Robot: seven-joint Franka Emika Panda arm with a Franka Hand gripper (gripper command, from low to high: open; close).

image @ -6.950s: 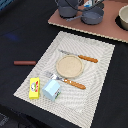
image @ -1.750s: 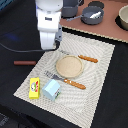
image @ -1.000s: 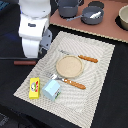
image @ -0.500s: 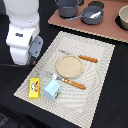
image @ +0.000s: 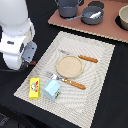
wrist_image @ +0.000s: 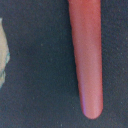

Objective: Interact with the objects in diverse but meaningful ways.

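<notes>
Arm: low over the reddish-brown handle [wrist_image: 87, 55], which lies on the dark surface [image: 112, 95] beside the mat [image: 95, 75], likely lining up a grasp.
Tool: wide open.
Yellow box [image: 34, 88], pale blue carton [image: 51, 89]: together on the mat's near corner, clear of the arm.

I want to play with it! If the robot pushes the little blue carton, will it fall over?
Probably it would slide before tipping: the pale blue carton looks squat with a wide flat base. It seems a small, light toy, so a gentle nudge should move it. The ribbed placemat may grip it a bit, and the yellow box right beside it could block it.
</notes>
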